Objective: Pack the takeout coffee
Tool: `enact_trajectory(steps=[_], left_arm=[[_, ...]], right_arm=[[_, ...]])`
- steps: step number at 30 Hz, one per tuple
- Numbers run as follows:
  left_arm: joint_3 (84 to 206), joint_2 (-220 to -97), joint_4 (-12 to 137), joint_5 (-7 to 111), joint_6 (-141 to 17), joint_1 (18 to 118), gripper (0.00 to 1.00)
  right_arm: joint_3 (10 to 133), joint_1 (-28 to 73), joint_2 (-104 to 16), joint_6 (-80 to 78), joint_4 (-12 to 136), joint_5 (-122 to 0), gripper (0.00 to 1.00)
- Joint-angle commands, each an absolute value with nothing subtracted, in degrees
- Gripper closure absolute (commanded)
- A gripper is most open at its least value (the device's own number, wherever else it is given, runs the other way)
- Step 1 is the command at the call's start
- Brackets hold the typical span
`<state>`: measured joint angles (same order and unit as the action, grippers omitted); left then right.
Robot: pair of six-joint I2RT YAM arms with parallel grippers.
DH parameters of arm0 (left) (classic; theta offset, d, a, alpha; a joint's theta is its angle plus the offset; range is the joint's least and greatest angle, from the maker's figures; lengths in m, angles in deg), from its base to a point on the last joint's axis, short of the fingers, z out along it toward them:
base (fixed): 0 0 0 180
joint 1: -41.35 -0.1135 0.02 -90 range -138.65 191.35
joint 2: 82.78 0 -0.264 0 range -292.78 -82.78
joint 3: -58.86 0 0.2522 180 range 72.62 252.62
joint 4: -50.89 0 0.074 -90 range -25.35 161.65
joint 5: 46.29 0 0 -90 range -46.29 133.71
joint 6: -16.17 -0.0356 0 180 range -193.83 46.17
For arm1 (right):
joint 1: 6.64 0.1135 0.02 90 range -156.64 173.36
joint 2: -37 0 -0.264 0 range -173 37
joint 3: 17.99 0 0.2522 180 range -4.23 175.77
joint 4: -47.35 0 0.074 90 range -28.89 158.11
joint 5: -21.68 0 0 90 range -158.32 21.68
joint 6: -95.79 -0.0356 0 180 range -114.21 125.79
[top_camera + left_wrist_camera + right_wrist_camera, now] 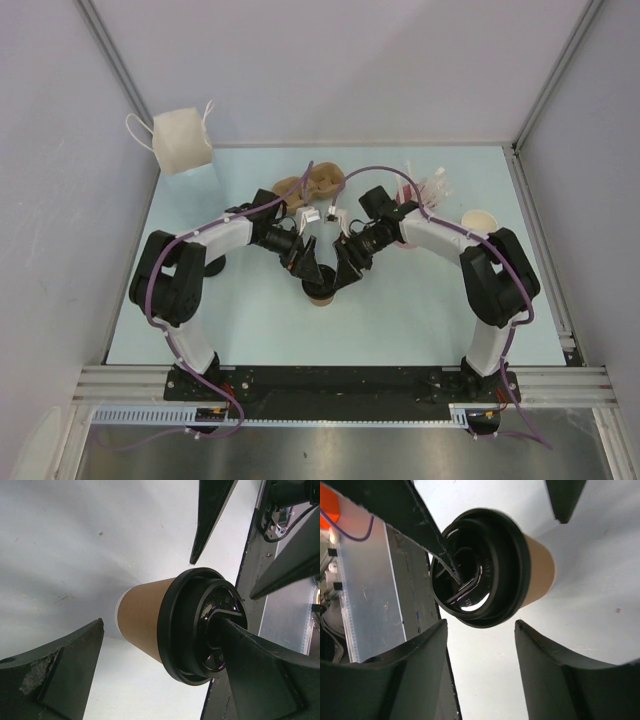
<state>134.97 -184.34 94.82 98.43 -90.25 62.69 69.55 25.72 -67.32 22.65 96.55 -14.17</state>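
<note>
One lidded cup (142,615) stands upright on the table (400,310) between both grippers. Long axis vertical, black lid (192,625) seated on top, facing up. left gripper (162,621): fingers spread wide either side of the cup, one tip over the lid top, contact unclear. right gripper (481,625): fingers spread, one tip over the lid top, pinching nothing. Beyond the cup: a tan cardboard cup carrier, partly hidden by the arms. Beyond-right of it: pink cup (408,212) holding white straws (432,187), then an open tan cup (480,219), cream inside showing. Far beyond-left of it: white bag (182,140), contents not visible.
</note>
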Motion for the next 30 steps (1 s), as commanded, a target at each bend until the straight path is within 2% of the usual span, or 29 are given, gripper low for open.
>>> enact_trajectory(steps=[1, 10, 20, 30], left_arm=[[131.5, -186.8, 94.8, 82.6, -97.6, 61.9, 0.00], [131.3, -186.6, 94.6, 83.1, -97.6, 61.5, 0.00], [131.4, -186.5, 94.4, 83.5, -97.5, 61.3, 0.01], [131.2, -186.3, 94.5, 83.6, -97.6, 61.3, 0.01]], right_arm=[[67.5, 26.9, -65.7, 24.2, 95.4, -15.1, 0.37], [65.7, 28.3, -66.3, 20.6, 90.1, -21.1, 0.34], [65.7, 26.0, -66.5, 20.6, 90.3, -14.1, 0.33], [63.8, 29.5, -68.1, 18.7, 86.1, -35.1, 0.35]])
